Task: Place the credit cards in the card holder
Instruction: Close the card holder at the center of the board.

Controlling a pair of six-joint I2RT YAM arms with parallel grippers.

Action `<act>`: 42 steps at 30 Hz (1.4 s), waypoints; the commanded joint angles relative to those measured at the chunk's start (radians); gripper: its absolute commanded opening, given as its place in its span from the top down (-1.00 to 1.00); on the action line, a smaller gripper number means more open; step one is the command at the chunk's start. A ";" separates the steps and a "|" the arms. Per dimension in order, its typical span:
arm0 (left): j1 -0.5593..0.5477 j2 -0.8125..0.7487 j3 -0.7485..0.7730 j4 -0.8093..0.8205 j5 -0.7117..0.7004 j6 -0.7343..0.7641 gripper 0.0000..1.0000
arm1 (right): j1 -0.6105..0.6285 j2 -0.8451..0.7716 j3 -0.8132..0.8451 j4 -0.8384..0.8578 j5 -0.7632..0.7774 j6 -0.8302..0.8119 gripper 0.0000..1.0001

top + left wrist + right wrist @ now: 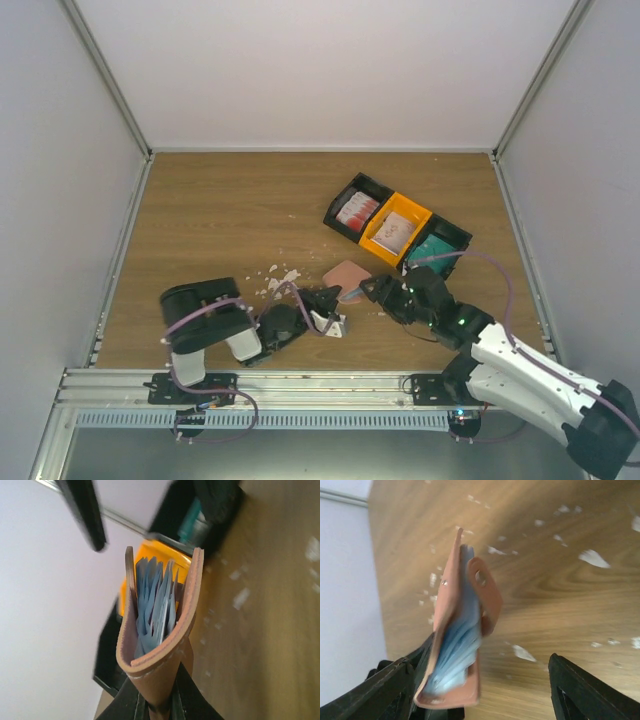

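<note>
The salmon-brown card holder (pixel 347 275) hangs just above the table, with my left gripper (pixel 331 303) shut on its folded lower edge. In the left wrist view the card holder (pixel 161 630) gapes open upward, showing pale blue pockets, and the left gripper (pixel 157 706) pinches its bottom fold. My right gripper (pixel 384 290) is open beside it; in the right wrist view the card holder (pixel 457 645) stands between the wide-spread fingers (pixel 585 690), closer to the left one. The credit cards lie in the bins: red-and-white (pixel 356 211), whitish-pink (pixel 397 230), teal (pixel 433 250).
A row of three bins stands behind the holder: black (pixel 340 212), orange (pixel 378 240) and black (pixel 458 240). Small white scraps (pixel 277 278) are scattered on the wood left of the holder. Walls close off the table on three sides.
</note>
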 commanded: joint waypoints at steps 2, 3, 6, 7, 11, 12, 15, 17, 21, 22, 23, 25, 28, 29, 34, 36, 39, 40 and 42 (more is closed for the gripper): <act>-0.035 0.173 0.059 0.413 -0.074 0.114 1.00 | -0.039 0.026 -0.069 0.066 -0.101 -0.046 -0.38; -0.037 0.186 0.063 0.415 -0.073 0.103 1.00 | -0.042 0.035 -0.074 0.083 -0.113 -0.054 -0.35; -0.041 0.190 0.070 0.377 -0.071 0.058 0.94 | -0.055 0.058 -0.078 0.106 -0.127 -0.075 -0.37; -0.041 0.185 0.070 0.354 -0.065 0.044 0.90 | -0.060 0.066 -0.080 0.117 -0.136 -0.082 -0.39; -0.042 0.182 0.058 0.311 -0.046 0.017 0.68 | -0.077 0.130 -0.077 0.130 -0.152 -0.108 -0.40; -0.043 0.184 0.053 0.304 -0.045 0.014 0.63 | -0.080 0.148 -0.074 0.132 -0.152 -0.121 -0.40; -0.048 0.179 0.039 0.274 -0.042 -0.004 0.44 | -0.095 0.202 -0.055 0.143 -0.145 -0.168 -0.37; -0.049 0.162 0.038 0.231 -0.045 -0.026 0.26 | -0.105 0.253 -0.036 0.147 -0.151 -0.202 -0.30; -0.049 0.099 0.038 0.122 -0.049 -0.080 -0.18 | -0.108 0.308 -0.027 0.168 -0.188 -0.234 0.00; -0.049 0.081 0.036 0.096 -0.051 -0.092 -0.26 | -0.108 0.313 -0.031 0.171 -0.195 -0.237 0.03; -0.049 0.063 0.034 0.064 -0.051 -0.105 -0.33 | -0.108 0.315 -0.035 0.173 -0.198 -0.242 0.04; -0.049 0.019 0.026 0.001 -0.050 -0.141 -0.51 | -0.108 0.318 -0.038 0.172 -0.205 -0.253 0.04; -0.049 -0.078 0.027 -0.188 -0.017 -0.209 -0.81 | -0.108 0.332 -0.040 0.182 -0.231 -0.281 0.03; -0.048 -0.114 0.032 -0.263 0.000 -0.231 -0.91 | -0.108 0.339 -0.038 0.182 -0.240 -0.292 0.03; -0.037 -0.298 0.035 -0.469 0.038 -0.333 -0.98 | -0.105 0.371 -0.018 0.176 -0.272 -0.356 0.03; -0.034 -0.355 0.047 -0.545 0.053 -0.372 -0.98 | -0.106 0.384 -0.015 0.178 -0.283 -0.376 0.02; -0.030 -0.427 0.063 -0.629 0.088 -0.447 -0.98 | -0.104 0.409 -0.008 0.182 -0.300 -0.403 0.00; -0.028 -0.446 0.065 -0.647 0.100 -0.469 -0.98 | -0.102 0.415 -0.006 0.184 -0.305 -0.412 -0.01; -0.028 -0.487 0.068 -0.663 0.107 -0.521 -0.98 | -0.094 0.427 0.001 0.187 -0.314 -0.427 -0.02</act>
